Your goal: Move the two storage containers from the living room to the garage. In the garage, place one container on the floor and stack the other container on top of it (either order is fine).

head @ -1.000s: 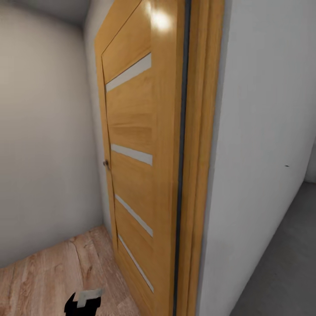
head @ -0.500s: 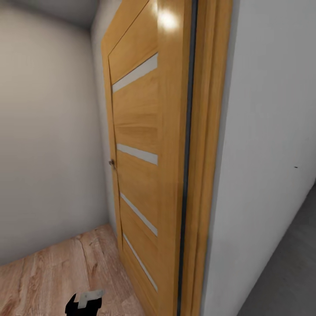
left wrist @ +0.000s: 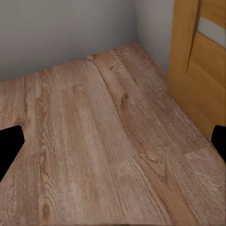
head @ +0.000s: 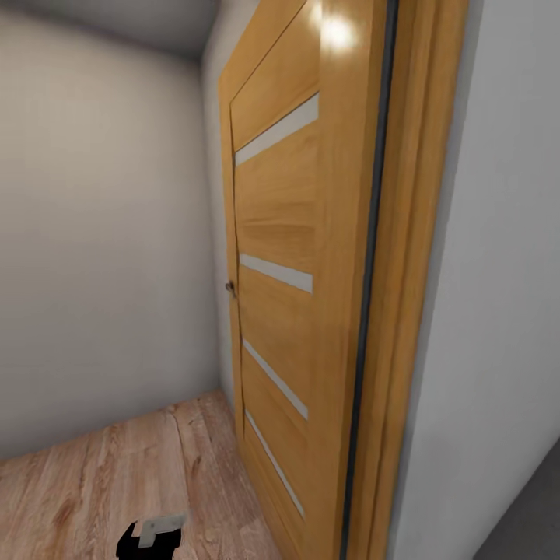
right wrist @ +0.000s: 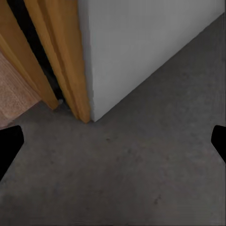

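**Robot at the garage doorway, both grippers empty**

Nearest in the head view, the tip of the left gripper (head: 149, 537) hangs over the wood plank floor (head: 93, 474). In the left wrist view its fingers (left wrist: 9, 146) sit at the frame edges, spread wide, with only planks between them. The right gripper (right wrist: 113, 141) is likewise spread wide and holds nothing, above the concrete floor (right wrist: 141, 174) just beside the door frame (right wrist: 61, 70). Farther on stands the orange-wood door (head: 288, 257), swung open, with a grey wall (head: 101, 233) behind it. No storage container is in sight, so where they lie cannot be told. Judged from this, carrying and stacking appear to remain.
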### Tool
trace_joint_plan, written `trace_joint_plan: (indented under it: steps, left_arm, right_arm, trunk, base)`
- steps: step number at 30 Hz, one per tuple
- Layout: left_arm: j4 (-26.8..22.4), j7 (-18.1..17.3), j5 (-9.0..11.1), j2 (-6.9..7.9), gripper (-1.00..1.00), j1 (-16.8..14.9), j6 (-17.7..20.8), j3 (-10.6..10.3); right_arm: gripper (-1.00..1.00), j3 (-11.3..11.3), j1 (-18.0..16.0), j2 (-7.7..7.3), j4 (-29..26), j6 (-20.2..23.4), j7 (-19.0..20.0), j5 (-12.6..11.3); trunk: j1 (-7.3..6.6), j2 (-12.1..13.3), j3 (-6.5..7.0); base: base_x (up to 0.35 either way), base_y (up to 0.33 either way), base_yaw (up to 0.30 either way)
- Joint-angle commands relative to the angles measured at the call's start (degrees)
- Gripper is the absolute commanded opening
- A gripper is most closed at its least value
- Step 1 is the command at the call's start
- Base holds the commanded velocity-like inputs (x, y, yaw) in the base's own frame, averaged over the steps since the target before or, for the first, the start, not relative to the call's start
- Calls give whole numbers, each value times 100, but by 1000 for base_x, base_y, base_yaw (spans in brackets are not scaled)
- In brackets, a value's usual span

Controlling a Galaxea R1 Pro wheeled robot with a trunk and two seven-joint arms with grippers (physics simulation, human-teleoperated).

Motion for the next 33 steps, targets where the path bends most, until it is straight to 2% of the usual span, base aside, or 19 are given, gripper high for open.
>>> trace_joint_plan:
  steps: [1,12,17,23,33]
  left_arm:
    - [4,18,56,2,100,-5,-19,-48]
    - [4,10,48,-48,100,6,-19,-48]
    - [4,10,47,-70,100,13,-19,-48]
    - [5,9,47,-110,100,16,-15,-49]
    - [5,9,47,-123,100,16,-14,-56]
  right_arm:
    - [100,-29,-50,4,2,-28,13,-32]
    - [100,17,-205,27,2,-38,21,-14]
    - [100,22,-201,28,8,-41,22,-12]
    - [100,23,-197,36,10,-40,22,-11]
    - [100,25,-249,47,0,-34,22,-8]
  trunk:
    - [0,-4,-8]
    - [0,-4,-8]
    - [0,-4,-8]
    - [0,-4,-8]
    - [0,-4,-8]
  base:
    - [0,0,272]
    - [0,0,269]
    - [-17,-33,101]
    - [-114,-211,73]
    - [-126,-275,239]
